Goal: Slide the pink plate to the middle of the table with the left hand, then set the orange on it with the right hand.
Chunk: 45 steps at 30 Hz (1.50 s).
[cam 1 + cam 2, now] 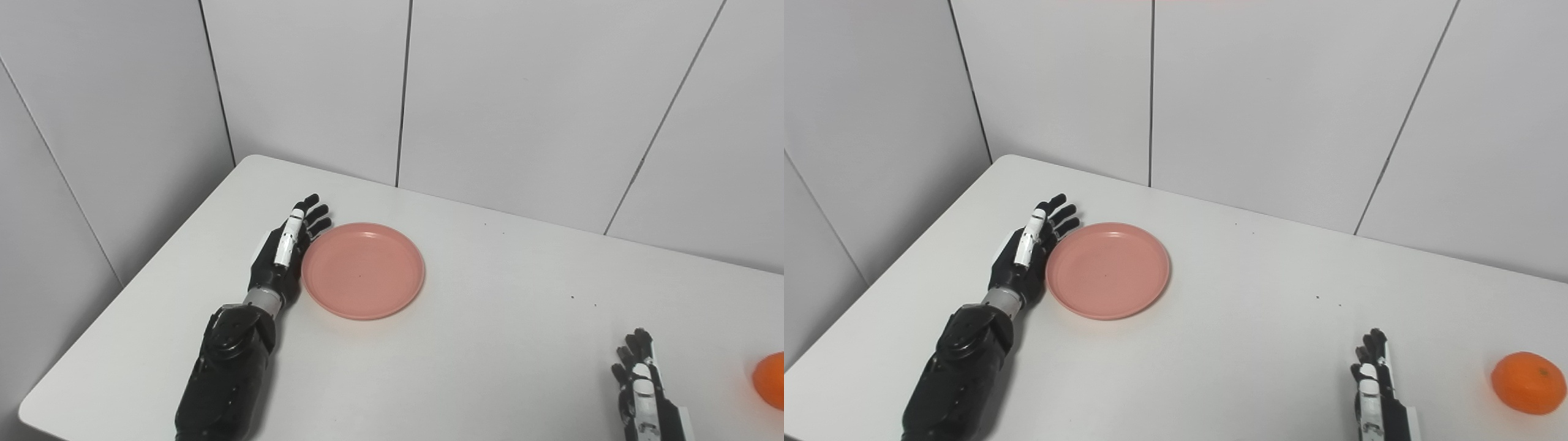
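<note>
The pink plate (362, 269) lies flat on the white table (490, 343), left of its middle. My left hand (286, 251) rests edge-on against the plate's left rim, fingers straight and apart, holding nothing. The orange (1529, 382) sits on the table near the front right; in the left eye view the orange (770, 380) is cut by the picture's right edge. My right hand (1373, 383) lies low at the front right, fingers extended, empty, well left of the orange.
Grey panelled walls (490, 92) stand behind the table and along its left side. The table's left edge (141, 288) runs close beside my left arm. Bare tabletop lies between the plate and my right hand.
</note>
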Available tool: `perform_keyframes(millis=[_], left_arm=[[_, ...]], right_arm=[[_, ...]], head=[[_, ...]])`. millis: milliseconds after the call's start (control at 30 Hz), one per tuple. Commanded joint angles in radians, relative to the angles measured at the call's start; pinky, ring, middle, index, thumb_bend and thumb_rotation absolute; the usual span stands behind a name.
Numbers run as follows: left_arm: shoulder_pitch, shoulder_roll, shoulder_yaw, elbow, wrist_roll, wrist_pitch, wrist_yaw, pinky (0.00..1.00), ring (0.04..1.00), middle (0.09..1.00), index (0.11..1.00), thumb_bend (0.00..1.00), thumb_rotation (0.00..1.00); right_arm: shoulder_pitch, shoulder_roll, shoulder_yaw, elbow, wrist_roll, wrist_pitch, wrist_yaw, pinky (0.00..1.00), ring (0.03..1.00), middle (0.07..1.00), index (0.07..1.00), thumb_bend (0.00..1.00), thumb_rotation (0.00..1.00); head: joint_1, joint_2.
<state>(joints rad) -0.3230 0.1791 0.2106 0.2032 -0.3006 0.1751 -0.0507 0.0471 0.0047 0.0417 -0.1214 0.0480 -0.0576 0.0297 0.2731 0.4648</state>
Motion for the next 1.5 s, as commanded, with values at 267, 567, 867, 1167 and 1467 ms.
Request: perform_keyframes(millis=[267, 567, 867, 1167, 1467], left_arm=[[-0.021, -0.054, -0.031, 0.017, -0.007, 0.032, -0.023, 0.91, 0.916, 0.919, 0.900, 0.36, 1.00], [-0.014, -0.087, -0.049, 0.005, -0.029, 0.036, -0.045, 0.92, 0.923, 0.930, 0.914, 0.36, 1.00], [0.016, -0.147, -0.090, -0.089, -0.025, 0.087, -0.037, 0.89, 0.906, 0.914, 0.899, 0.39, 1.00], [0.042, -0.183, -0.146, -0.129, -0.004, 0.123, -0.039, 0.89, 0.910, 0.919, 0.909, 0.39, 1.00], [0.082, -0.211, -0.232, -0.156, 0.034, 0.118, -0.054, 0.90, 0.913, 0.923, 0.920, 0.38, 1.00]], right_arm=[[-0.007, 0.016, 0.004, -0.028, -0.019, -0.030, -0.006, 1.00, 0.995, 1.000, 1.000, 0.17, 1.00], [-0.004, 0.024, 0.006, -0.035, -0.014, -0.026, -0.001, 1.00, 0.997, 1.000, 1.000, 0.18, 1.00], [0.000, 0.029, 0.013, -0.056, -0.040, 0.003, -0.012, 1.00, 0.992, 1.000, 1.000, 0.20, 1.00], [-0.007, 0.047, 0.019, -0.051, -0.049, 0.003, -0.021, 1.00, 0.987, 1.000, 1.000, 0.21, 1.00], [-0.006, 0.066, 0.031, -0.067, -0.087, 0.033, -0.041, 0.99, 0.974, 0.992, 0.995, 0.20, 1.00]], head=[[-0.016, 0.009], [-0.036, 0.021], [-0.071, 0.040], [-0.111, 0.067], [-0.169, 0.093]])
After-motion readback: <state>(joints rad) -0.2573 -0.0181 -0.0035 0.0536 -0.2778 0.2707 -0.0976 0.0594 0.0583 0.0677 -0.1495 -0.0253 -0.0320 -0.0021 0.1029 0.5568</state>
